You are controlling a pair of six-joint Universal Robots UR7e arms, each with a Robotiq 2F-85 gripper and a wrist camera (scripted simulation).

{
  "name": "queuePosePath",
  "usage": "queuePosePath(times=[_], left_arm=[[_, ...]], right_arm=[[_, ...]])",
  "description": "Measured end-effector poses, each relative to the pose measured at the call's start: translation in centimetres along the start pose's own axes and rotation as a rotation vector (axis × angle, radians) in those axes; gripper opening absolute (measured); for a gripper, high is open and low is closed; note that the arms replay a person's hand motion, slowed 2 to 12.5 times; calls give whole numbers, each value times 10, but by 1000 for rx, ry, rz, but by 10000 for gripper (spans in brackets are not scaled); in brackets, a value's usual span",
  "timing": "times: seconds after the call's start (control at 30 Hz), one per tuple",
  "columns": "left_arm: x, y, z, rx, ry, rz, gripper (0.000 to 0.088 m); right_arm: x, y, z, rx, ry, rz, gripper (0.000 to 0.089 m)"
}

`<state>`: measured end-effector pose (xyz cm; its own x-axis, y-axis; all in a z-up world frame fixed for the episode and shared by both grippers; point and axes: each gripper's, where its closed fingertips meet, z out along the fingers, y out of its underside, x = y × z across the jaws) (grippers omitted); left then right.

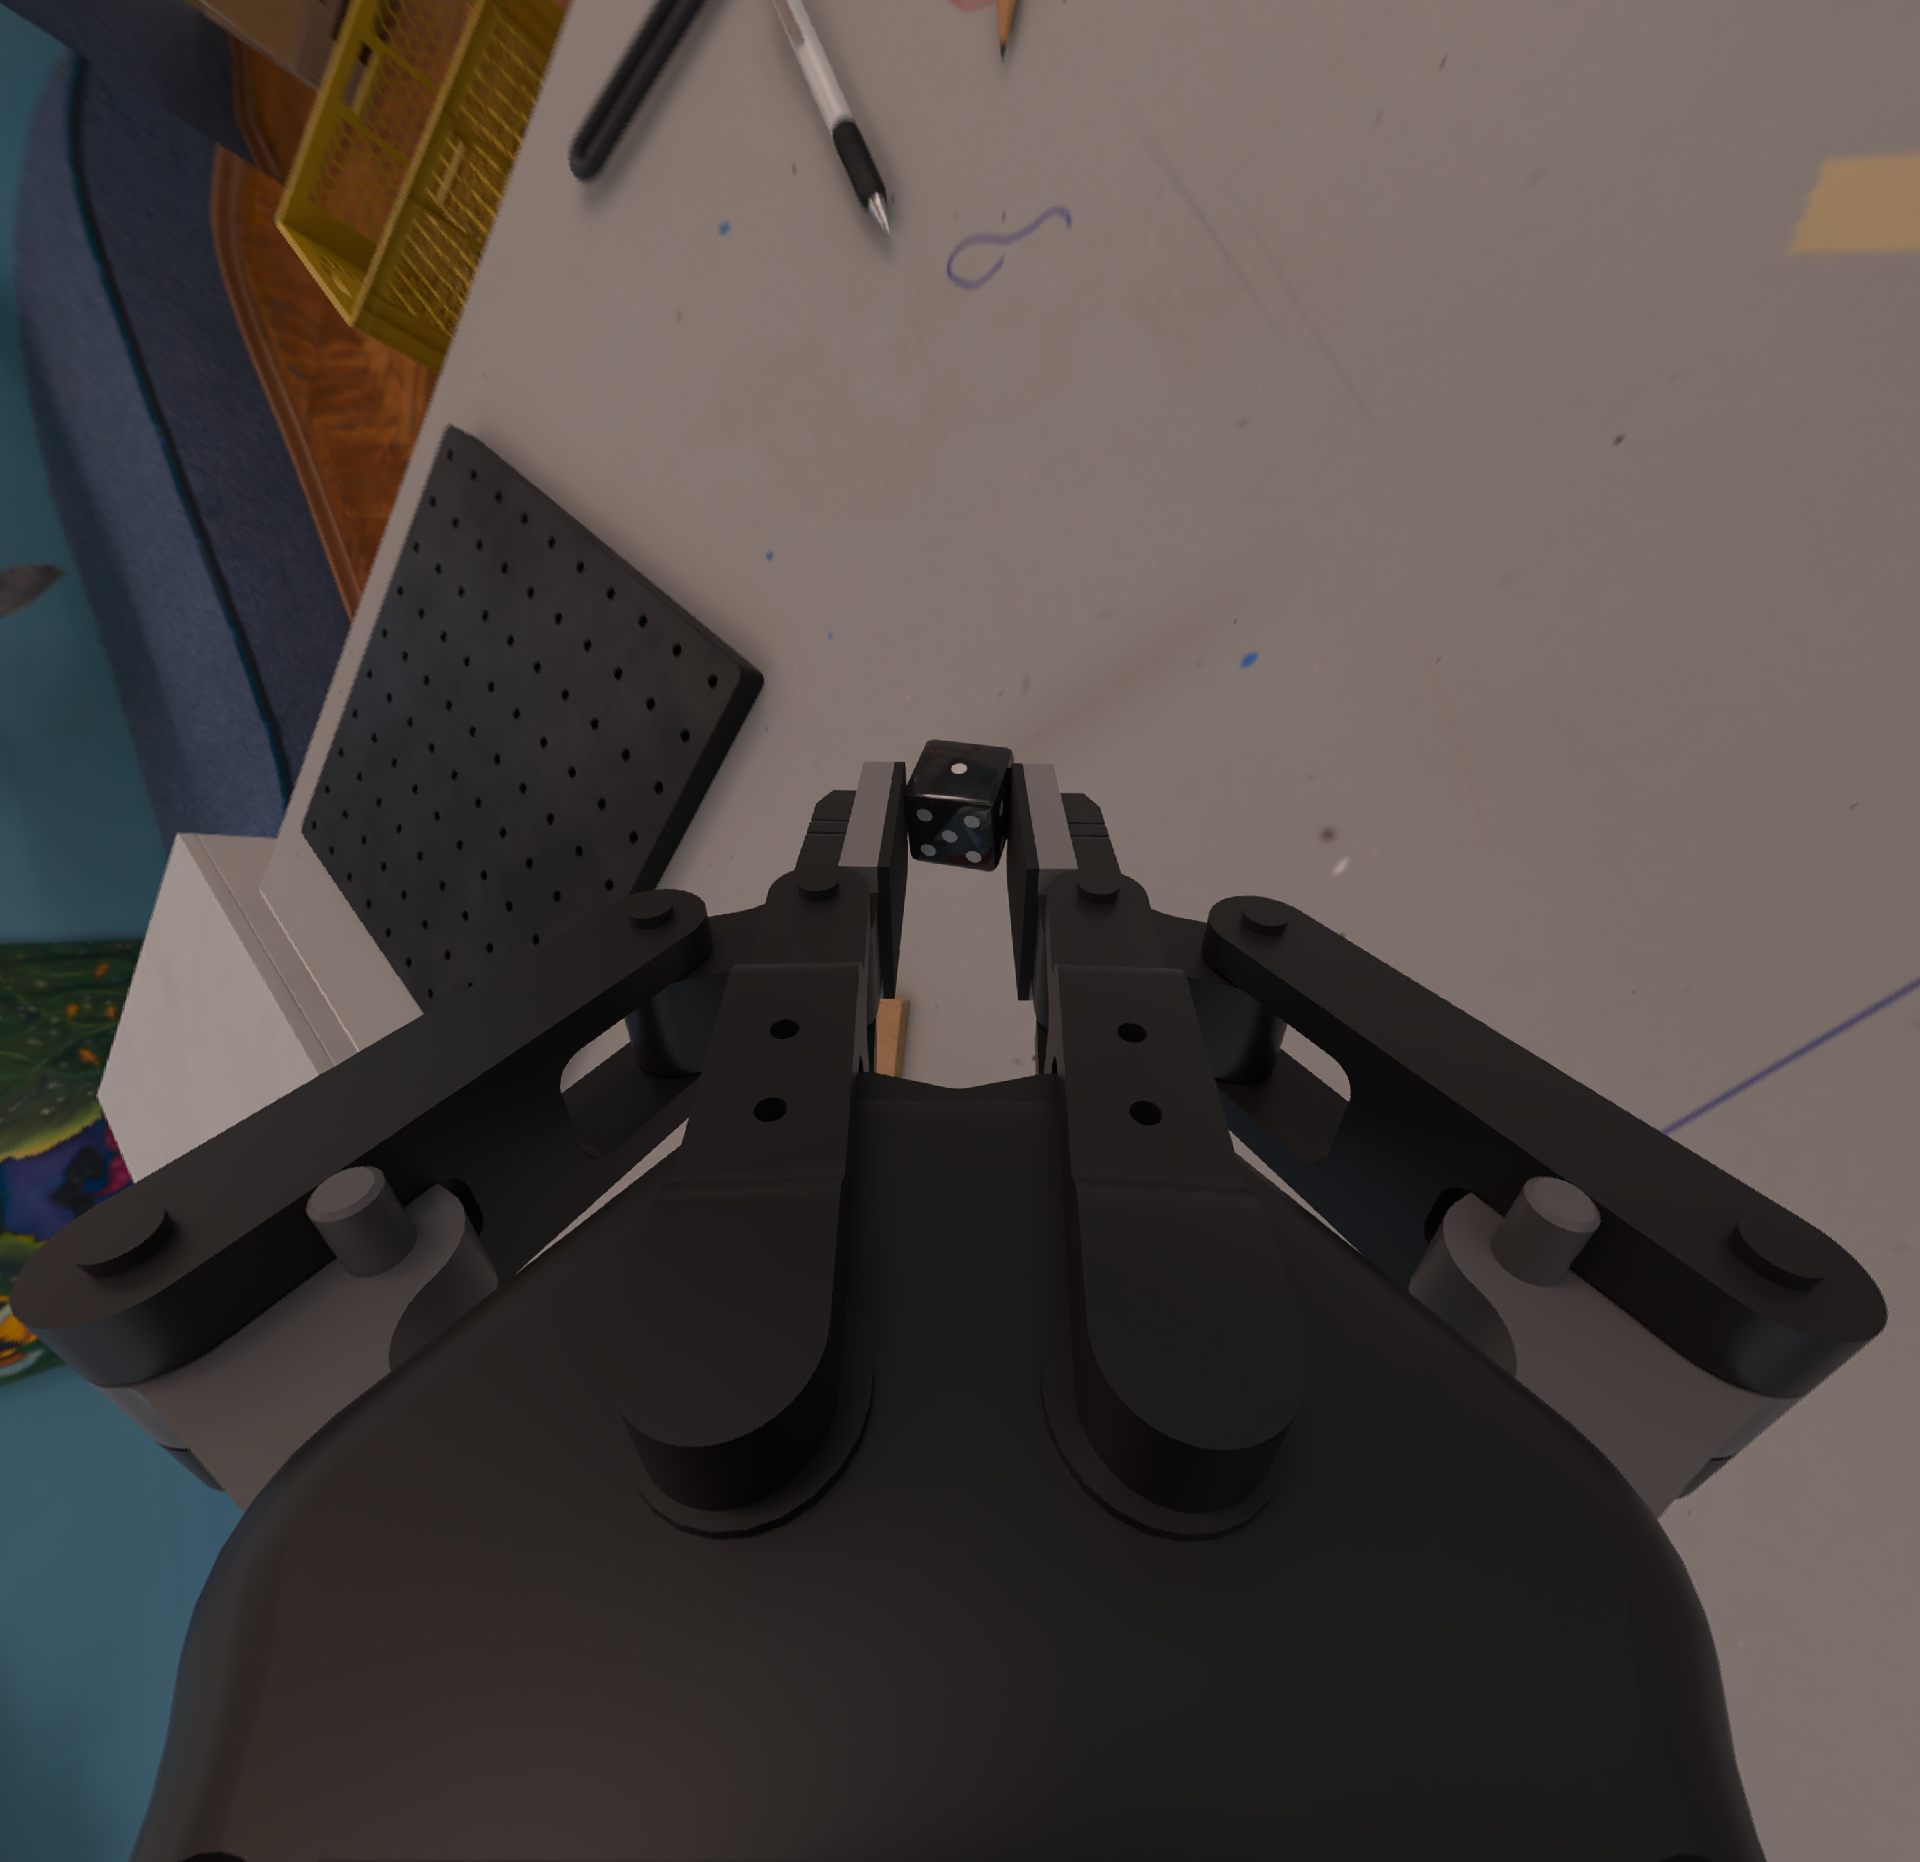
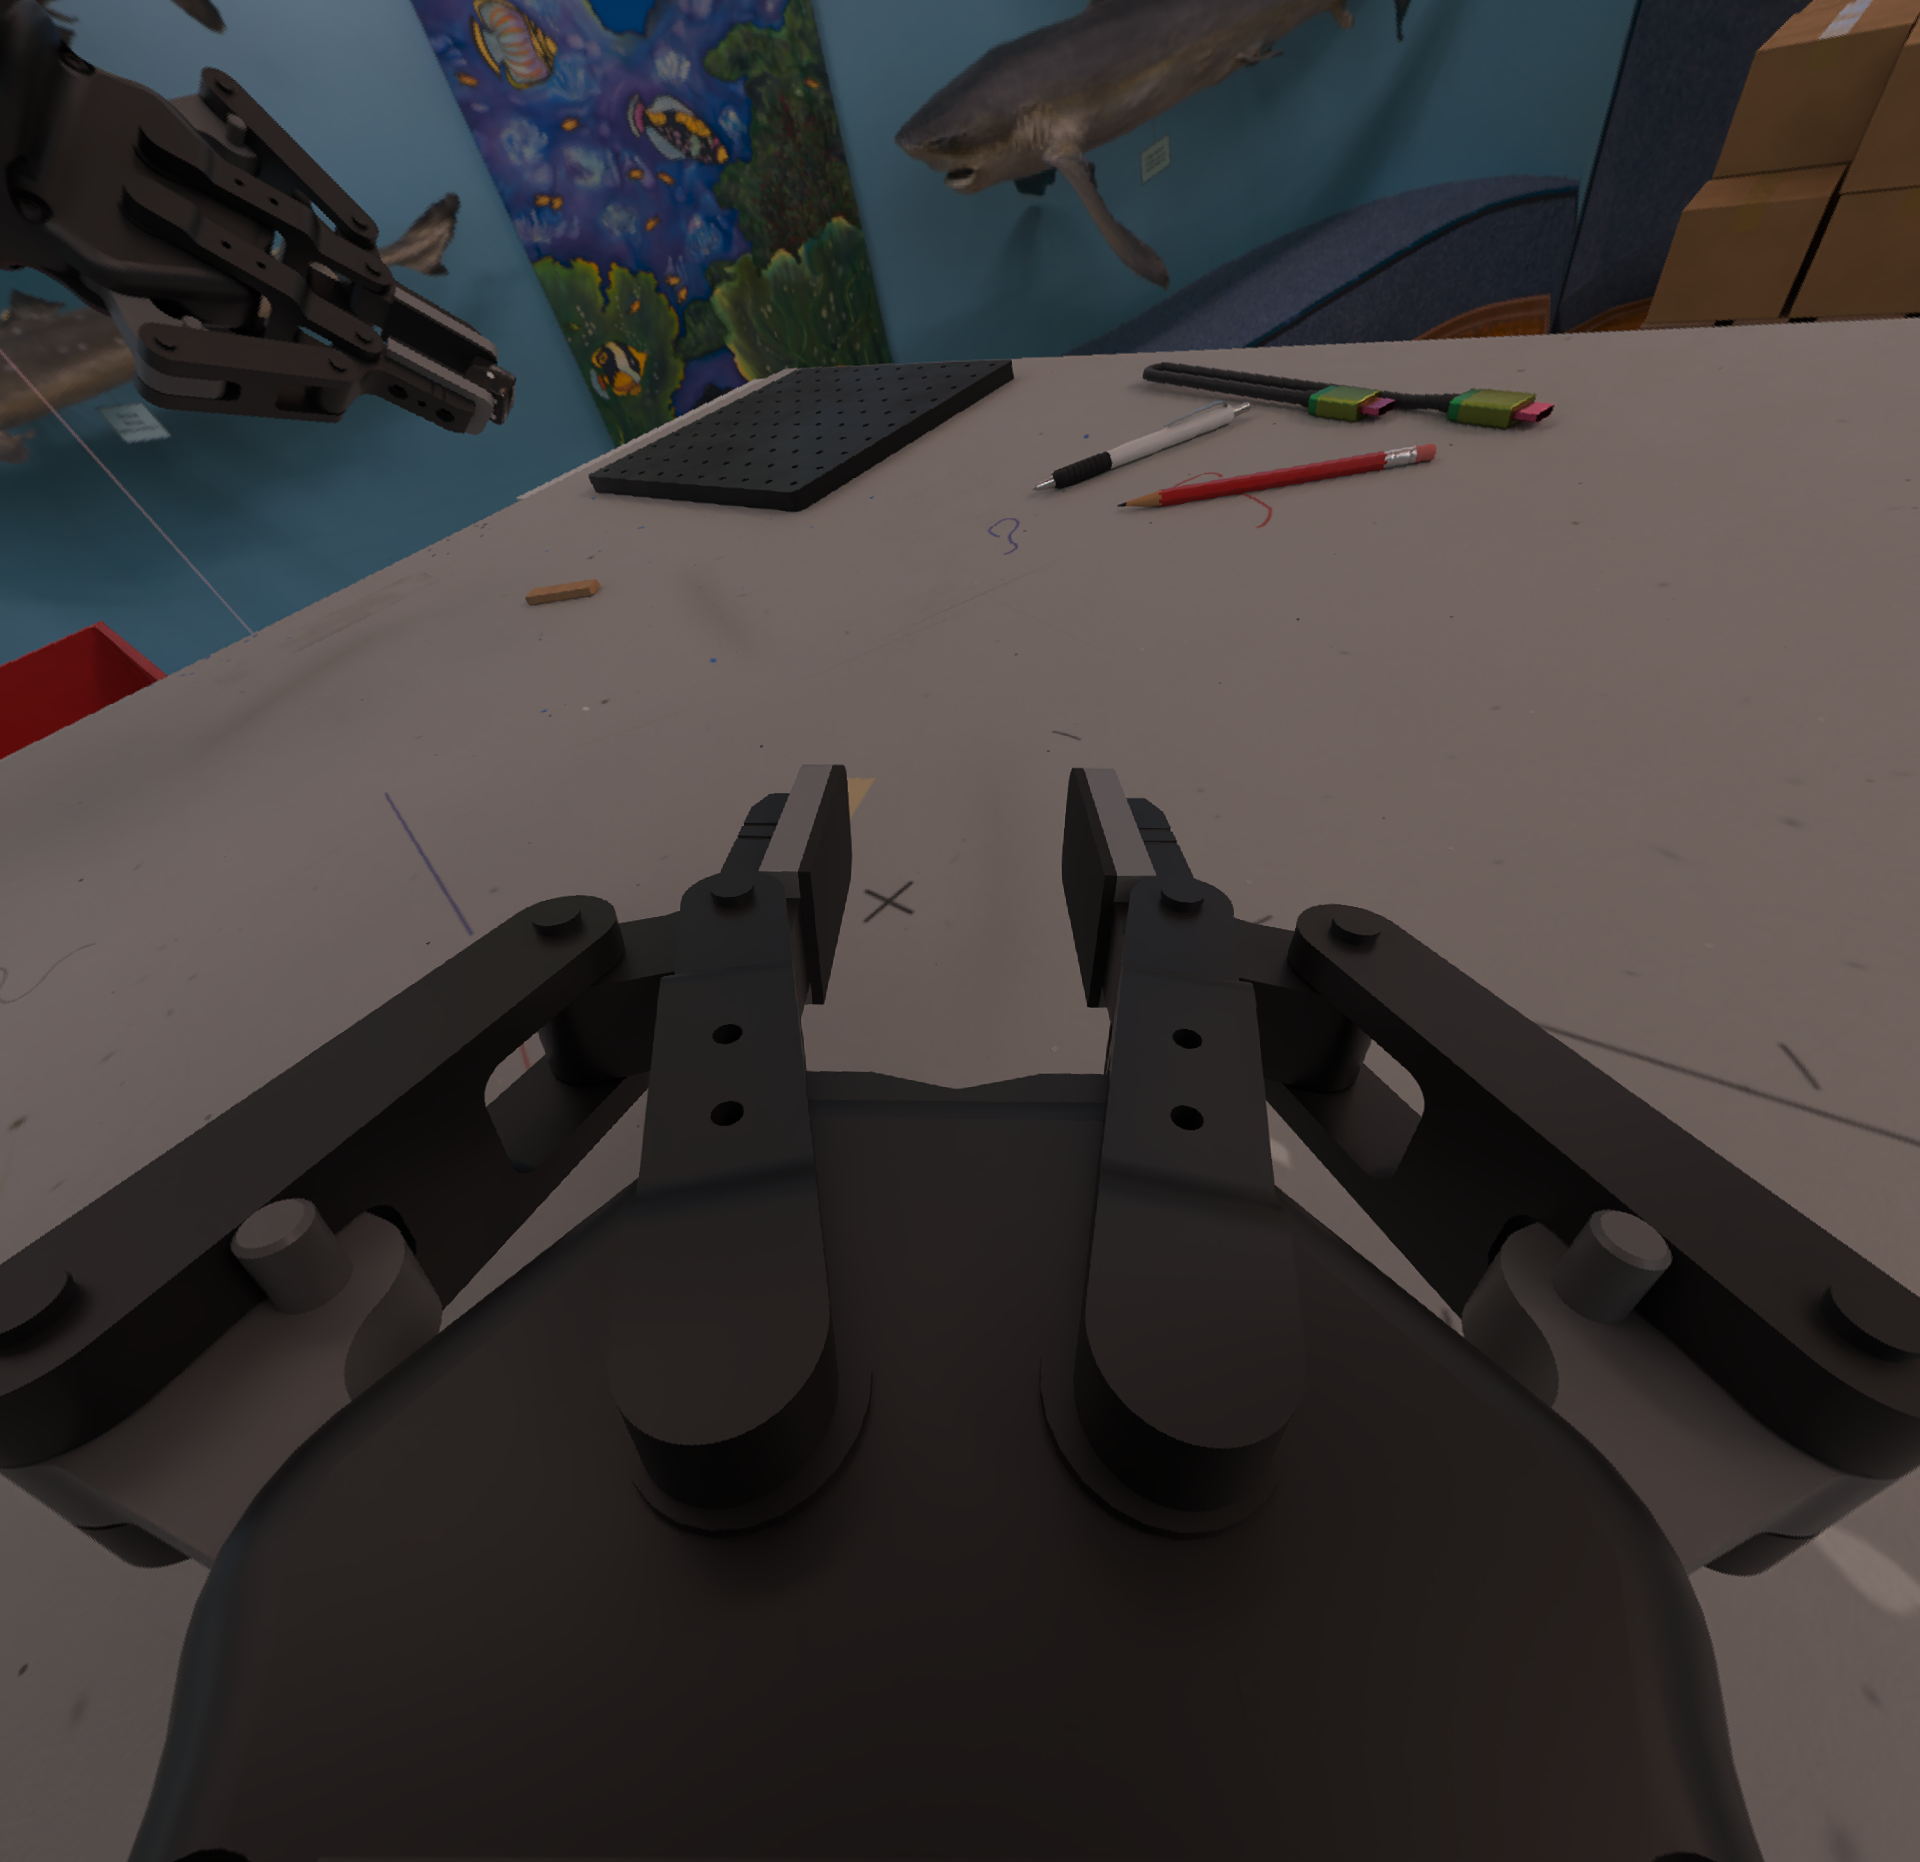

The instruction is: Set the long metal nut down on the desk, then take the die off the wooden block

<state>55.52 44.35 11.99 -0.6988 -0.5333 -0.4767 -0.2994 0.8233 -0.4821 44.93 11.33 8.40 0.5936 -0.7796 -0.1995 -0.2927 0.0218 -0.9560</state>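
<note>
While left jaws grip die [image 1: 957, 806], right view shows wooden block [image 2: 562, 592], right jaws open

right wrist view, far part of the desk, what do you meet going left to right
left gripper hanging above the desk edge → small wooden block → black perforated board → pen → red pencil → black cable with green-wrapped plugs
</note>
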Motion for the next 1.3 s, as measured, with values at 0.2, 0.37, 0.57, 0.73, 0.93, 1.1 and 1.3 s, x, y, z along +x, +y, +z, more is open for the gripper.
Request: queuePosePath(times=[0.2, 0.37, 0.57, 0.73, 0.93, 1.1, 1.3], left_arm=[[9, -18, -14, 112, -40, -24, 177], [16, -30, -26, 195, -81, -52, 177], [27, -43, -37, 290, -109, -94, 177], [36, -50, -43, 358, -128, -139, 177], [48, -55, -48, 420, -136, -187, 176], [58, -59, -51, 467, -141, -220, 176], [69, -61, -52, 505, -142, -255, 176]], right_arm=[[-2, -1, 0, 2, -2, -2, 374], [-3, -3, 0, 4, -4, -4, 374], [-4, -4, -1, 7, -6, -9, 374], [-5, -6, -1, 8, -6, -14, 374], [-6, -8, -2, 10, -4, -23, 373], [-7, -10, -3, 11, 0, -32, 372], [-7, -11, -4, 11, 4, -41, 371]])
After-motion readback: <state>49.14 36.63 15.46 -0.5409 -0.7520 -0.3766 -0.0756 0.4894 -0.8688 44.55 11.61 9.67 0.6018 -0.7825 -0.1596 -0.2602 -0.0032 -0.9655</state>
